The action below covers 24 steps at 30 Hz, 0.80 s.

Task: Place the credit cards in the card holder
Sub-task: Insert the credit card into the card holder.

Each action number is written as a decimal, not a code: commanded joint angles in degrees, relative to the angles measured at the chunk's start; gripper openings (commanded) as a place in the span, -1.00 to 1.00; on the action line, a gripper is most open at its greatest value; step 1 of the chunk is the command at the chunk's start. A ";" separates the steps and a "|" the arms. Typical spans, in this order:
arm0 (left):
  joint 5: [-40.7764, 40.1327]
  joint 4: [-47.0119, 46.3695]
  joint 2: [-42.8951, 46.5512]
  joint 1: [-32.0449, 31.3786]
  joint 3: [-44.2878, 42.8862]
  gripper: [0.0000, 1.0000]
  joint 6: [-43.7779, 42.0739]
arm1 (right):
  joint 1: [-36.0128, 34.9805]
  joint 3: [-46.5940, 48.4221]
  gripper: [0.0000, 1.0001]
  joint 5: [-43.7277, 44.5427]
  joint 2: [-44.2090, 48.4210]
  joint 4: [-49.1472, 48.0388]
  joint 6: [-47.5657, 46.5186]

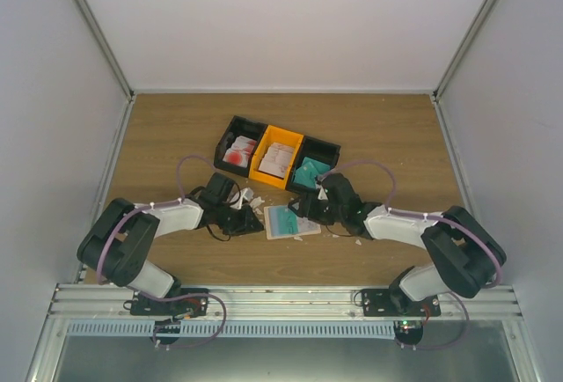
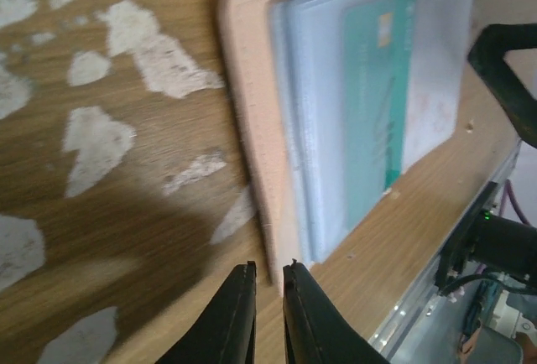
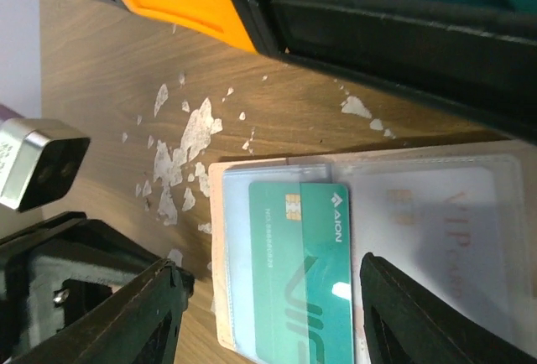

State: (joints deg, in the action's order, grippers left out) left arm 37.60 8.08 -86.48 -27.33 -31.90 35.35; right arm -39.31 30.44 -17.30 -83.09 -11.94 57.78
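The beige card holder (image 1: pixel 299 228) lies open on the table between both arms. A teal credit card (image 3: pixel 302 263) sits partly inside one of its clear pockets, and a pale card (image 3: pixel 453 230) lies in the pocket beside it. My right gripper (image 3: pixel 275 272) is open right over the holder, one finger on each side of the teal card and nothing gripped. My left gripper (image 2: pixel 267 267) is nearly closed, with the corner of the holder's beige edge (image 2: pixel 247 112) between its fingertips. The teal card (image 2: pixel 377 104) also shows in the left wrist view.
Behind the holder stand joined bins: a black one (image 1: pixel 230 135) with red-and-white cards, an orange one (image 1: pixel 283 134) with pale cards, and a black one (image 1: pixel 327 147) with teal cards. White scraps (image 2: pixel 96 142) dot the wood. The metal rail (image 1: pixel 281 298) runs along the near edge.
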 commanded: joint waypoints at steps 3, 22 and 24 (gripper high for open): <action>5.38 -6.58 1.92 -0.44 1.02 -0.69 1.06 | -0.40 2.45 0.15 3.05 0.45 7.68 -3.63; 5.57 -6.87 -2.85 -2.25 -1.17 -0.78 2.67 | -1.29 4.11 -0.39 -2.90 -7.60 4.30 -6.01; 4.17 -5.50 -3.18 -2.52 -1.76 -0.78 2.27 | -1.45 4.11 -0.40 -3.19 -8.21 3.98 -5.98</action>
State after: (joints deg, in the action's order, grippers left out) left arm 43.35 2.39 -88.82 -28.91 -31.73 37.98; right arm -39.92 33.76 -19.88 -89.56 -7.29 52.27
